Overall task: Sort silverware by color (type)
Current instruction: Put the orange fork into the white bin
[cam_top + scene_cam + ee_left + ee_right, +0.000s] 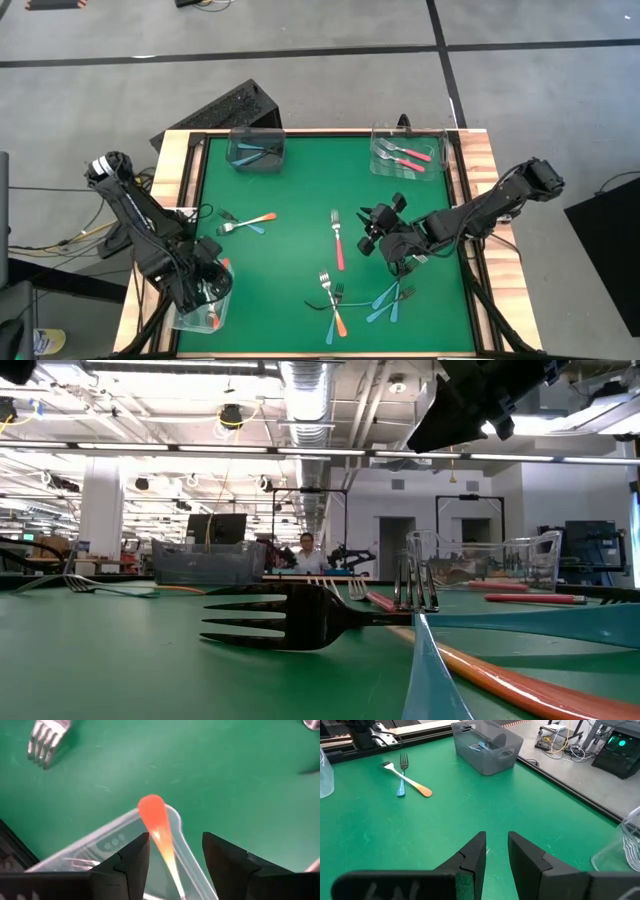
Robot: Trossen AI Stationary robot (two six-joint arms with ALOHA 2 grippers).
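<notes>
Orange fork (159,832): we see it standing steeply in the clear tub (197,312) at the near-left corner, rounded handle end poking up over the rim, tines down inside.
Left pincer (175,857): right over that tub, fingers spread either side of the orange handle, a gap showing on both sides.
Right pincer (496,851): hovering above the tabletop right of centre, fingers apart with a narrow slot between them, nothing in there.
Pink fork (338,242): alone mid-tabletop, long axis running near to far, tines at the far end.
Loose pair (246,223): an orange and a blue fork crossed left of centre, lying roughly left to right, tines toward the left.
Near pile (352,297): we count several forks fanned out by the near edge, orange and blue handles, tines mostly pointing away from it.
Far tubs: the grey-tinted tub (257,150) holds blue forks, the clear tray (407,152) holds pink ones lying left to right.
Tabletop (300,190): smooth green mat in a black frame with wood edging.
Room: grey floor with dark lines, open workshop with ceiling ducts and a person (305,552) sitting far back.
Materials: shiny metal tines, slim glossy plastic handles.
</notes>
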